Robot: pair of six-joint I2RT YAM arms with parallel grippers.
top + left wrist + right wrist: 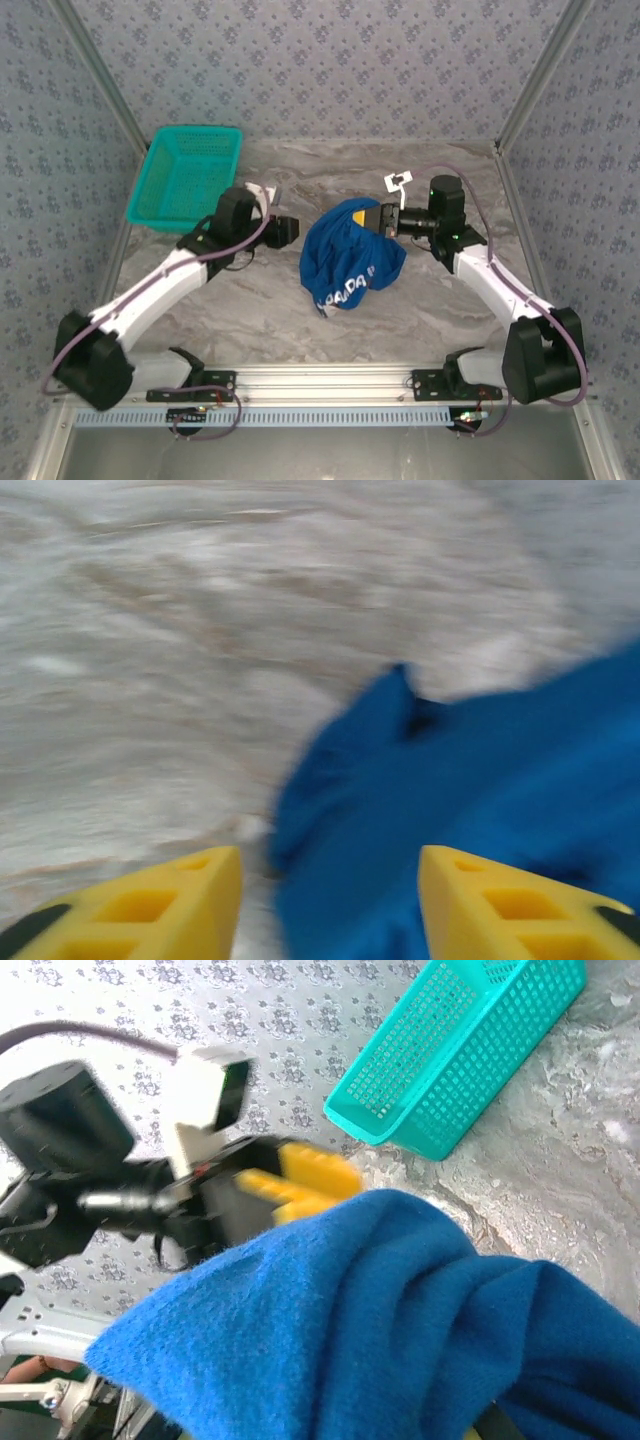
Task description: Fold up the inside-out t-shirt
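The inside-out t-shirt (350, 258) is a royal-blue bunched heap at the middle of the table, pale lettering showing near its front edge. My right gripper (382, 218) is shut on the shirt's far upper edge and holds that part up. In the right wrist view the blue cloth (380, 1330) covers my right fingers. My left gripper (292, 229) hovers just left of the heap. Its yellow fingers (190, 900) stand apart in the blurred left wrist view, with the shirt's edge (480, 780) lying below and beyond them. The left gripper (300, 1182) also faces the right wrist camera.
A teal mesh basket (185, 175) stands at the back left of the marble table (250, 300), and appears again as the basket (460, 1050) in the right wrist view. Patterned walls close in the back and both sides.
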